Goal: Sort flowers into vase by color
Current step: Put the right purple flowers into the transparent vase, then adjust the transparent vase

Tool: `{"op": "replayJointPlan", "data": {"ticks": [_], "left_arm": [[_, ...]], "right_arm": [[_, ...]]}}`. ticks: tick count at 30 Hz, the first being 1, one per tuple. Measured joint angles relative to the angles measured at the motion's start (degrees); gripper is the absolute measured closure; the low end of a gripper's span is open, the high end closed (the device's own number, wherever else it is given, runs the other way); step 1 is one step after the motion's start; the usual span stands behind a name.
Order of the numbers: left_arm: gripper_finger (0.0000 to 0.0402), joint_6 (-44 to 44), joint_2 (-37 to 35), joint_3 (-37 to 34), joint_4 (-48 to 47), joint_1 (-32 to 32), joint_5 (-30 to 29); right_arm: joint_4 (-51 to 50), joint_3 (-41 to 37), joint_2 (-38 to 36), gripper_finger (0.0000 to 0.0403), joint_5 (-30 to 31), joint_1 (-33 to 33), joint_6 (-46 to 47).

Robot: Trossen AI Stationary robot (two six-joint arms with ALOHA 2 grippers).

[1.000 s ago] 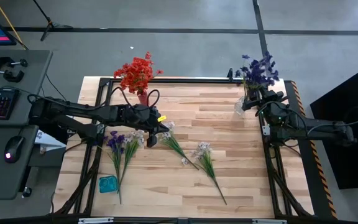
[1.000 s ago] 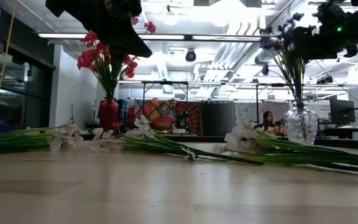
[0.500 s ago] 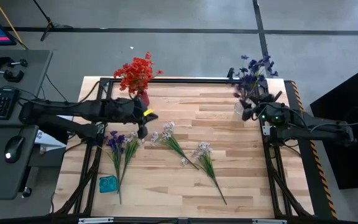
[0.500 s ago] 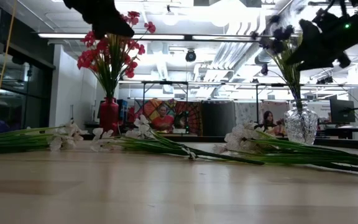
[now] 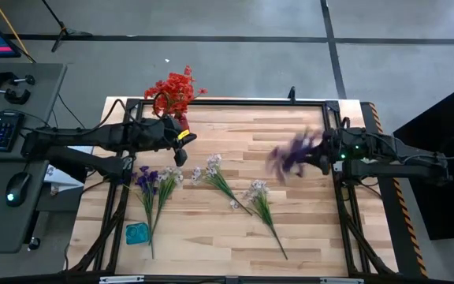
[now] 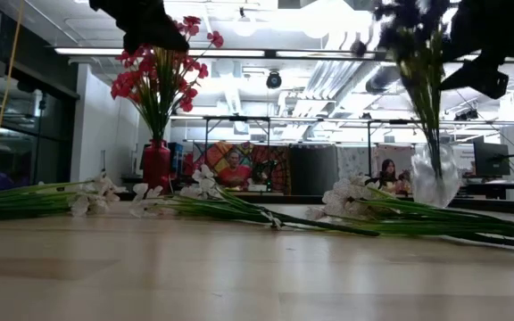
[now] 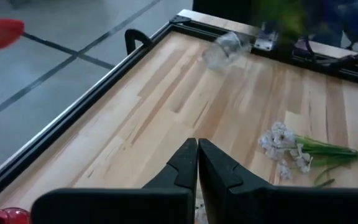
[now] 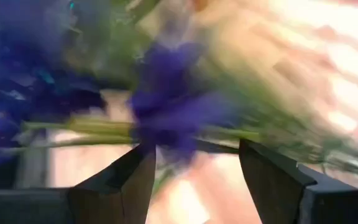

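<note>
Red flowers (image 5: 172,91) stand in a red vase (image 6: 157,165) at the table's far left. My left gripper (image 7: 197,149) hovers shut beside that vase, above the table. A bunch of purple flowers (image 5: 294,155) shows as a blur at the right, its stems in a clear glass vase (image 6: 435,178) that looks tipped in the left wrist view (image 7: 225,48). My right gripper (image 8: 197,155) stands right behind the bunch, its fingers part open. White sprigs (image 5: 215,177) (image 5: 260,201) and a purple-and-white pair (image 5: 152,185) lie flat on the wood. My right gripper stands with its fingers on either side of the purple flowers' stems (image 8: 104,127), which cross just beyond the fingertips. Blur hides whether the fingers touch them.
A small teal object (image 5: 137,233) lies near the front left corner. A black frame rail (image 5: 235,101) runs along the table's far edge. People sit in the room behind the table. Bare wood lies between the sprigs and the right arm.
My left gripper has risen from the white sprigs and drawn back toward the table's left edge, staying shut. My right gripper has turned sharply at the wrist. The purple flowers have swung from the far right corner toward the table's middle, and the glass vase has tipped.
</note>
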Motion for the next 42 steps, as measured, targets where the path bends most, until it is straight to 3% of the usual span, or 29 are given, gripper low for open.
{"op": "replayJointPlan", "data": {"ticks": [3, 12, 16, 21, 28, 35, 42], "left_arm": [[0.0401, 0.1, 0.06, 0.0, -0.03, 0.0, -0.1], [0.0401, 1.33, -0.24, 0.0, -0.07, 1.91, -0.13], [0.0401, 4.07, -0.26, 0.0, -0.36, 2.54, 2.28], [0.0401, 7.22, -0.24, 0.0, -0.51, 3.63, 6.35], [0.0401, 13.79, -0.24, 0.0, -0.55, 6.34, 9.18], [0.0401, 15.63, -0.24, 0.0, -0.58, 8.0, 9.18], [0.0401, 13.31, -0.24, 0.0, -0.7, 8.04, 8.98]], "right_arm": [[0.37, 0.59, 0.0, 0.0182, -2.51, 0.02, -0.2], [0.96, 3.49, 0.04, 0.0182, 6.69, 0.02, -0.46], [1.13, 3.68, 2.04, 0.0182, 9.26, 0.02, 5.12], [4.12, 3.69, 9.85, 0.0182, 4.93, 0.0, 6.63], [-0.62, 8.14, 25.72, 0.0182, -0.07, 0.0, -14.03], [-7.86, 14.09, 39.71, 0.0182, 0.09, 0.0, -36.59], [-13.3, 18.39, 49.12, 0.0182, 2.76, 0.0, -57.5]]}}
